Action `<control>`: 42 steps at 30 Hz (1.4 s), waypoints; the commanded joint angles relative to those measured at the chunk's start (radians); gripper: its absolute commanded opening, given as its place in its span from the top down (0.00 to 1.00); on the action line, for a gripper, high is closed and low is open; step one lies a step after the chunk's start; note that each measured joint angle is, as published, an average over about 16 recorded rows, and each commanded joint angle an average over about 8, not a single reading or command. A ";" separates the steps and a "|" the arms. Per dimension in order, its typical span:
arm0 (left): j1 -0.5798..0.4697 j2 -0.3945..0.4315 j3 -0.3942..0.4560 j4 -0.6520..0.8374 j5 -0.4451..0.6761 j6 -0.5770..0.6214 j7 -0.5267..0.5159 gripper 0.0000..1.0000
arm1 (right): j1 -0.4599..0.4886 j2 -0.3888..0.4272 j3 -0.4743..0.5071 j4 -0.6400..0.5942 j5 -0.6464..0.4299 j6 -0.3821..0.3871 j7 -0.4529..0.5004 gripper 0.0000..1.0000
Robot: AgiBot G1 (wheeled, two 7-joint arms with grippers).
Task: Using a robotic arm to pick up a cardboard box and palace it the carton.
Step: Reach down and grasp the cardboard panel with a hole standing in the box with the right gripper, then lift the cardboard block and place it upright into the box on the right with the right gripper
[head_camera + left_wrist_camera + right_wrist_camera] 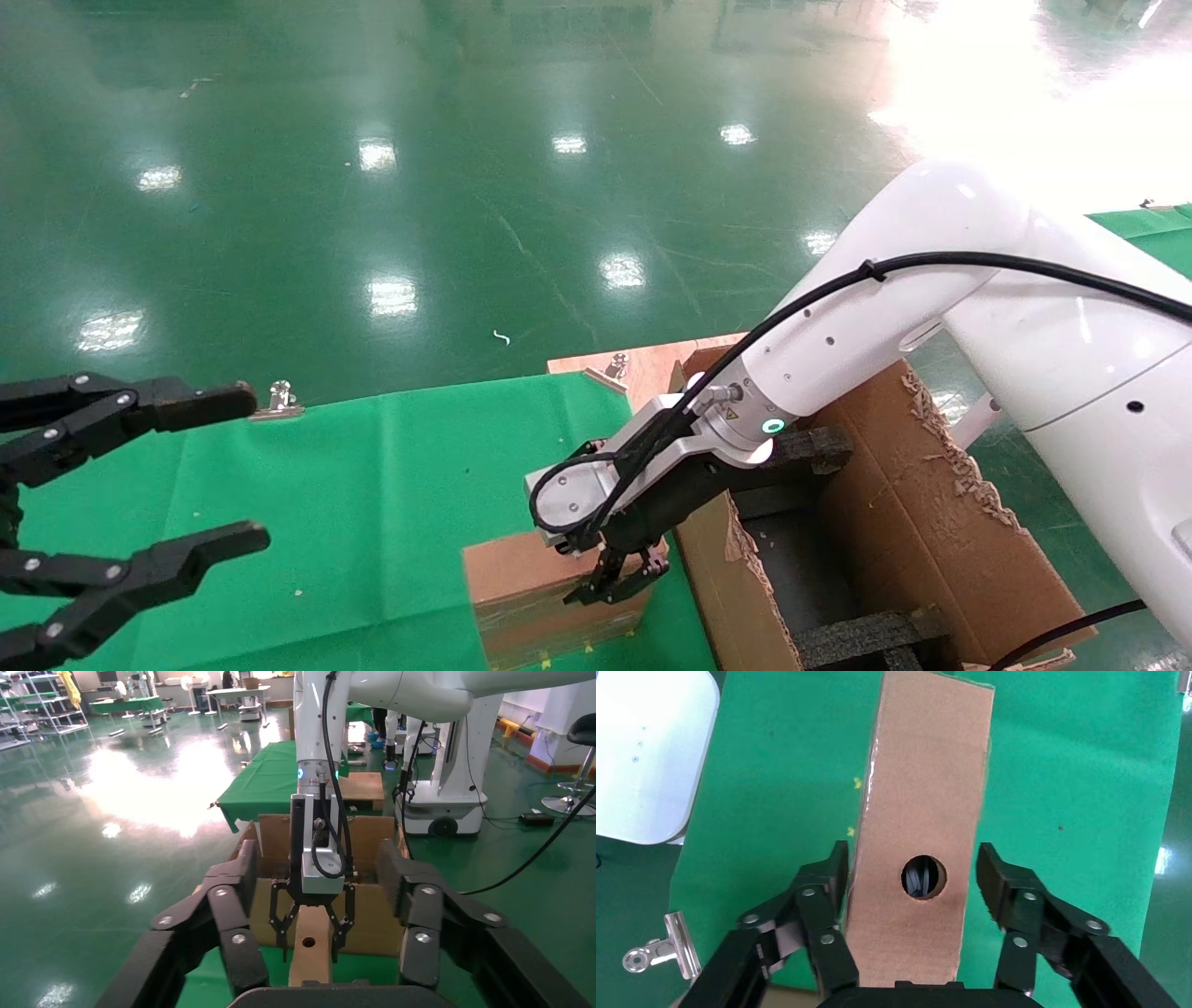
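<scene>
On a green-clothed table [372, 485] above a glossy green floor [372, 186], the right gripper [616, 580] straddles the cardboard box [521, 568], jaws spread (one finger touching), beside the carton [931, 522]; the left gripper [130, 485] waits open.

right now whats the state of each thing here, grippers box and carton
right gripper: open, fingers either side of the small box, one finger not touching
left gripper: open, idle off to the left over the green cloth
small box: standing on the cloth, taped, round hole facing up
carton: open, flaps torn, black foam blocks inside
</scene>
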State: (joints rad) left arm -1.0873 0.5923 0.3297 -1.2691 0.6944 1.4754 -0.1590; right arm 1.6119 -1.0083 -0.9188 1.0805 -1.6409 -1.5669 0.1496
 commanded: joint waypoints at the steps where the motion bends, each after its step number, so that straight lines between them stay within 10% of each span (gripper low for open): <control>1: 0.000 0.000 0.000 0.000 0.000 0.000 0.000 0.00 | 0.000 0.000 0.000 0.001 0.000 0.000 0.000 1.00; 23: 0.000 0.000 0.000 0.000 0.000 0.000 0.000 0.00 | 0.027 0.013 0.004 -0.012 0.011 0.005 -0.015 1.00; 42: 0.000 0.000 0.001 0.000 -0.001 0.000 0.000 0.00 | 0.424 0.071 -0.056 -0.250 0.127 -0.022 -0.223 1.00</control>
State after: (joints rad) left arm -1.0876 0.5922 0.3303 -1.2688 0.6937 1.4754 -0.1587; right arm 2.0240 -0.9386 -0.9790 0.8357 -1.5133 -1.5886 -0.0676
